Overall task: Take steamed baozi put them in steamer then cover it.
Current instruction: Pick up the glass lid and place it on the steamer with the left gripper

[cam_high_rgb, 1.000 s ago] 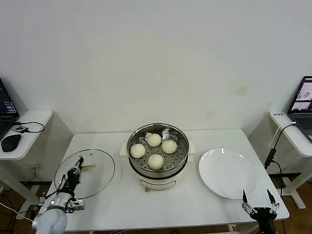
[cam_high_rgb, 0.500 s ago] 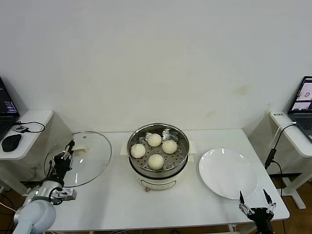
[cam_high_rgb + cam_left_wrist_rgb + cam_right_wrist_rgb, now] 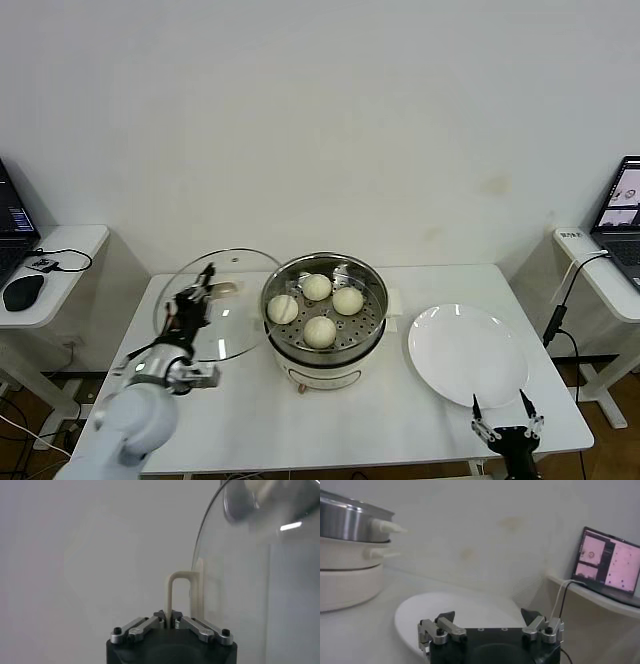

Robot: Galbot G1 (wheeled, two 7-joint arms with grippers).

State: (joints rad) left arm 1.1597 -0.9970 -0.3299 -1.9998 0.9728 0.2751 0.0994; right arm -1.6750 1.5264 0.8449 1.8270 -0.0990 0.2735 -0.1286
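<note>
Several pale steamed baozi [image 3: 319, 331] lie on the perforated tray inside the shiny steamer [image 3: 372, 327], which stands on its cream base at the table's middle. The cover [image 3: 228, 325], a clear glass lid with a metal rim, hangs tilted in the air just left of the steamer, its edge near the pot's rim. My left gripper [image 3: 196, 291] is shut on the cover's cream handle [image 3: 169, 595]; in the left wrist view the lid's rim [image 3: 197, 555] curves away above the jaws. My right gripper [image 3: 503, 417] stands open at the table's front right corner, holding nothing.
A flat white plate [image 3: 468, 355] lies right of the steamer and also shows ahead of the right gripper [image 3: 487, 618] as the plate [image 3: 415, 617]. Side desks flank the table: a mouse [image 3: 22, 292] on the left, a laptop [image 3: 626, 215] on the right.
The left gripper has lifted the cover off the table and carried it up and rightward toward the steamer. The right gripper has drifted slightly left along the table's front edge.
</note>
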